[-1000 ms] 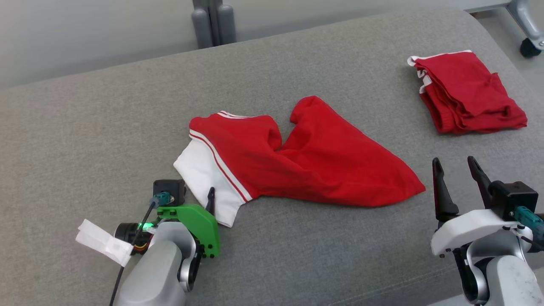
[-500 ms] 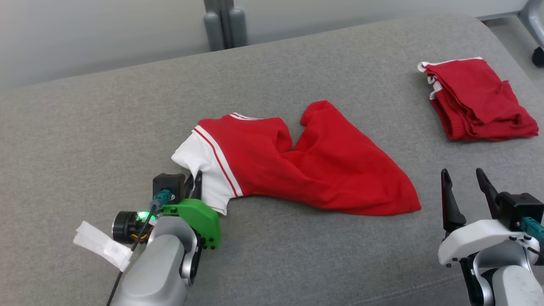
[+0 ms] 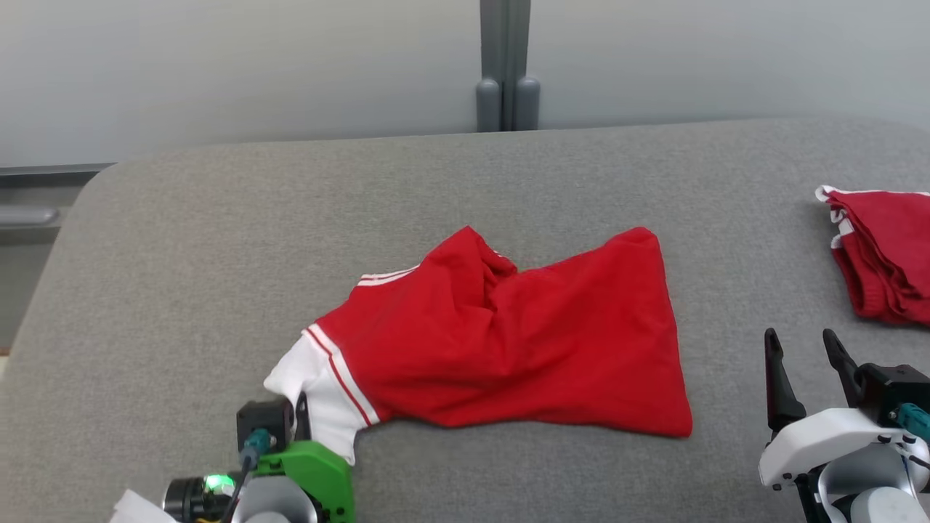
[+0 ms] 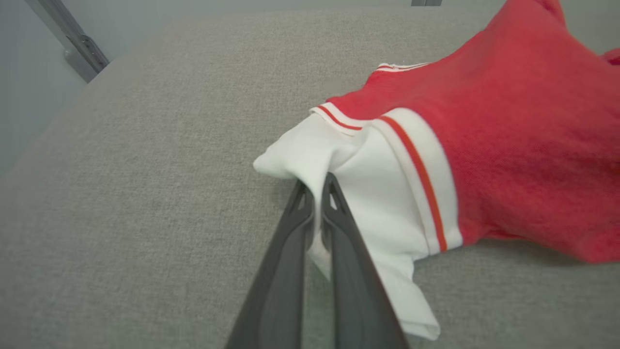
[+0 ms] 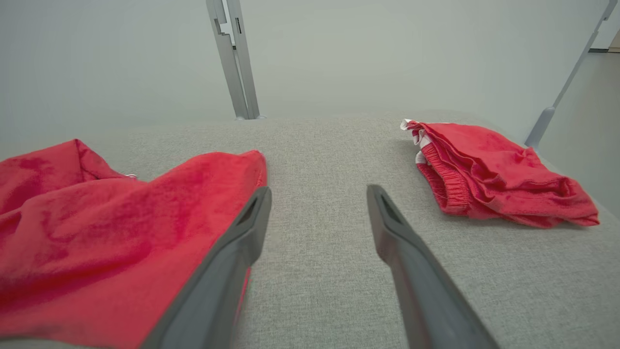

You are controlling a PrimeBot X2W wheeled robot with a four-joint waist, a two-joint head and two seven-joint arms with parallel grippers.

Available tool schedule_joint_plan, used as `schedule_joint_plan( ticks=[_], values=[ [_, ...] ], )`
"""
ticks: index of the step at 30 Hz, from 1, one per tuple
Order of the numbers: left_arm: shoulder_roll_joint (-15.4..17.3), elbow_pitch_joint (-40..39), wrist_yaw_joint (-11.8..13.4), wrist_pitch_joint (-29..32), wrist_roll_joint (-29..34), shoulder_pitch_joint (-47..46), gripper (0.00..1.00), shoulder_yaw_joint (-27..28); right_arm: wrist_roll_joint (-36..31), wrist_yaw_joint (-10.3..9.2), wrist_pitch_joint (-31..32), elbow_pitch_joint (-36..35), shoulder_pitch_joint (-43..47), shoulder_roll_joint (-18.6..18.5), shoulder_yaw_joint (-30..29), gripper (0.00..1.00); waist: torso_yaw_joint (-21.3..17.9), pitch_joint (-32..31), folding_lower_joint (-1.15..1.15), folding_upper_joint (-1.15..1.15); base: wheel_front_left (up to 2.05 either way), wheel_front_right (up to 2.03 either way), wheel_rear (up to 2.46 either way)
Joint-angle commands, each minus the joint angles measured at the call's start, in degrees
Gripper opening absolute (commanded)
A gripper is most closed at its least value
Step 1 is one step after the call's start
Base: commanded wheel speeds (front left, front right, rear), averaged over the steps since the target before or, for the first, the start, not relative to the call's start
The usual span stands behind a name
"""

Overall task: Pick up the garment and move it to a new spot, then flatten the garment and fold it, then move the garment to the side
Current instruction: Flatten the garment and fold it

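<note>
— What was at the left end?
— The left gripper (image 4: 317, 180), low at the near left of the grey cushion (image 3: 218, 240). Its two dark fingers were pressed together on the white cuff (image 4: 382, 194) of the red garment (image 3: 508, 341), with a fold of white cloth pinched between them.
— And where was the garment itself?
— Rumpled across the middle of the cushion. The white cuff, with its thin red stripe, pointed to the near left, and the red body spread rightward to a near corner. I could not tell whether the pinched cuff was off the cushion; the rest lay on it.
— Anything behind it?
— A grey post (image 3: 506, 65) stood against the pale wall past the far edge, roughly in line with the garment's middle.
— The other arm?
— The right gripper (image 3: 799, 341) was at the near right, fingers spread wide apart with nothing between them, pointing away from the robot. It was near the garment's right edge, but apart from it.
— And further right?
— A second red garment (image 3: 883, 261), folded and showing white trim, lay at the right edge, well apart from the first.
</note>
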Motion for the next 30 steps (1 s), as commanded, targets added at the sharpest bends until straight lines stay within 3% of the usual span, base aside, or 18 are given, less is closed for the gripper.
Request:
schedule_joint_plan(
  ticks=[1, 3, 4, 5, 6, 7, 13, 21, 26, 30],
  values=[
    [0.37, -1.61, 0.94, 0.61, 0.15, 2.23, 0.0, -0.3, 0.02, -0.09, -0.28, 0.21, 0.62, -0.12, -0.2, 1.0, 2.39, -1.9, 0.0, 0.0, 0.0, 0.0, 0.0],
    [0.08, -3.76, 1.54, 1.83, -0.12, 4.68, 0.0, -0.97, -0.11, -0.09, -0.23, 0.29, 0.57, -0.13, -0.71, 1.0, 2.52, -1.76, 0.0, 0.0, 0.0, 0.0, 0.0],
    [-0.07, -4.72, 1.67, 2.26, -0.16, 5.61, 0.12, -1.33, -0.21, -0.09, -0.14, 0.2, 0.56, -0.12, -0.99, 1.0, 2.5, -1.68, 0.0, 0.0, 0.0, 0.0, 0.0],
    [-0.23, -5.43, 1.77, 2.81, -0.2, 6.35, 0.31, -1.8, -0.2, -0.09, -0.16, 0.1, 0.51, -0.13, -1.42, 1.0, 2.42, -1.61, 0.0, 0.0, 0.0, 0.0, 0.0],
    [-0.44, -6.16, 1.84, 3.21, -0.24, 7.06, 0.74, -2.33, -0.41, -0.09, -0.07, 0.01, 0.49, -0.13, -1.63, 1.0, 2.26, -1.53, 0.0, 0.0, 0.0, 0.0, 0.0],
    [-0.75, -6.95, 1.92, 3.48, -0.12, 7.42, 1.0, -2.75, -0.5, -0.09, -0.04, 0.0, 0.43, -0.13, -1.98, 1.0, 2.03, -1.44, 0.0, 0.0, 0.0, 0.0, 0.0],
    [-1.72, -10.09, 1.42, 2.6, 0.09, 7.59, 1.0, -4.09, -1.14, -0.09, 0.47, -1.42, 0.85, -0.1, -3.76, 1.0, 0.85, -1.23, 0.0, 0.0, 0.0, 0.0, 0.0],
    [-0.16, -14.79, 3.26, 0.68, 0.76, 5.57, 1.0, -2.32, -1.4, -0.09, 1.42, -2.59, 1.04, -0.11, -2.39, 1.0, 0.94, -1.74, 0.0, 0.0, 0.0, 0.0, 0.0],
    [0.85, -18.01, 4.35, 0.38, 0.76, 5.64, 1.0, -1.37, -1.04, -0.09, 1.21, -1.76, 0.06, -0.09, 2.03, 1.0, 2.34, -1.75, 0.0, 0.0, 0.0, 0.0, 0.0],
    [1.49, -19.63, 4.9, 0.3, 0.63, 6.13, 1.0, -0.82, -0.58, -0.09, 1.31, 0.5, -2.31, -0.1, 8.85, 1.0, 4.26, -1.31, 0.0, 0.0, 0.0, 0.0, 0.0]
  ],
)
